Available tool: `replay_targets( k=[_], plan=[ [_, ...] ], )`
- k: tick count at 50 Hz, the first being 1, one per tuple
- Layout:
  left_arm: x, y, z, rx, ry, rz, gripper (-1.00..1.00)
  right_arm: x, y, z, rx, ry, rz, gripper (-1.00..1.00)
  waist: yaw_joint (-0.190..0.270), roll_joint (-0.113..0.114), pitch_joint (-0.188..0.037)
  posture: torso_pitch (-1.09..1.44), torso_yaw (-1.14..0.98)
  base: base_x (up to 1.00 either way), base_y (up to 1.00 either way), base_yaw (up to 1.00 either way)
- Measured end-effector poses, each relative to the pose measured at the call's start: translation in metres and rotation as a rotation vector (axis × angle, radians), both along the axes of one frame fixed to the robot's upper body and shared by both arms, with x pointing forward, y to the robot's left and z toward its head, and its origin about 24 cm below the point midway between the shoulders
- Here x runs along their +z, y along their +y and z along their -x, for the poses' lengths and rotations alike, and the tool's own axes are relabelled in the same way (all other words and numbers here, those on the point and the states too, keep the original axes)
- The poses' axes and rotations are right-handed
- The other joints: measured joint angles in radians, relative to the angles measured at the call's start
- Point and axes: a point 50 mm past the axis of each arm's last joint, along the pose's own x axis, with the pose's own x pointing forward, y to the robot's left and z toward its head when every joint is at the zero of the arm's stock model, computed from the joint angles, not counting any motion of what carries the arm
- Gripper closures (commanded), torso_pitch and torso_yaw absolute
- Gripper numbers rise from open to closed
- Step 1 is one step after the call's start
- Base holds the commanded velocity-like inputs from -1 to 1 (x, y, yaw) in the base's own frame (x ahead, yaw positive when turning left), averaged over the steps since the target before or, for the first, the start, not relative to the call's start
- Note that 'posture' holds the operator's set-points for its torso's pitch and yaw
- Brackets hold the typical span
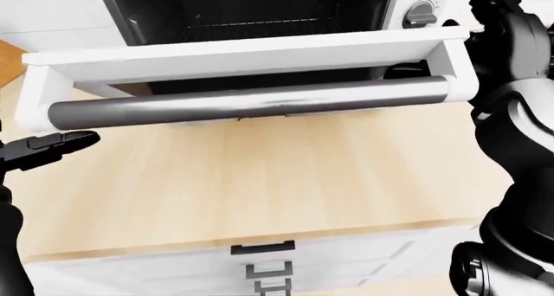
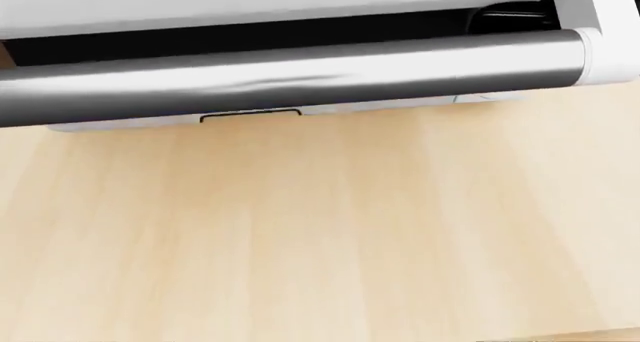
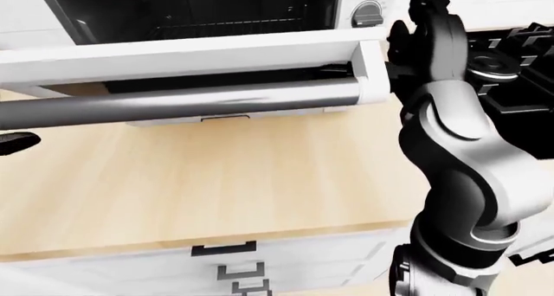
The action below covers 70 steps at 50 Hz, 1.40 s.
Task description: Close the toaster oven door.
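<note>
Toaster oven [image 1: 260, 10] at the top of the eye views, its top cut off by the frame; door [image 1: 251, 56] partly open, hanging out over the wooden worktop [image 1: 260, 179]. The grey handle [image 1: 251, 104] spans the door's lower edge. The right hand [image 3: 424, 30] stands at the door's right end, fingers raised; whether it touches the door, or is spread or closed, cannot be told. The left hand [image 1: 47, 147] lies low at the left, below the handle's left end, fingers apart, largely cut off. The head view shows handle, door edge and worktop.
</note>
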Motion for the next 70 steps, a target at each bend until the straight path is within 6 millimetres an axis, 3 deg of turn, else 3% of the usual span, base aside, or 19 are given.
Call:
replay_targets(
  k=[42, 60, 70],
  plan=[
    [-0.014, -0.033, -0.001, -0.11, 0.04, 0.021, -1.0, 0.026, -0.002, -0.036, -0.003, -0.002, 0.078, -1.0, 0.001, 0.004, 0.0, 0.0, 0.0, 0.0, 0.0, 0.0],
    [-0.009, -0.052, 0.003, -0.155, 0.052, 0.032, -1.0, 0.031, -0.004, -0.045, -0.008, -0.001, 0.101, -1.0, -0.001, 0.002, -0.002, 0.0, 0.0, 0.0, 0.0, 0.0],
    [-0.023, -0.068, 0.004, -0.207, 0.094, 0.059, -1.0, 0.033, -0.006, -0.05, -0.013, -0.005, 0.107, -1.0, -0.001, 0.001, -0.002, 0.0, 0.0, 0.0, 0.0, 0.0]
  ],
)
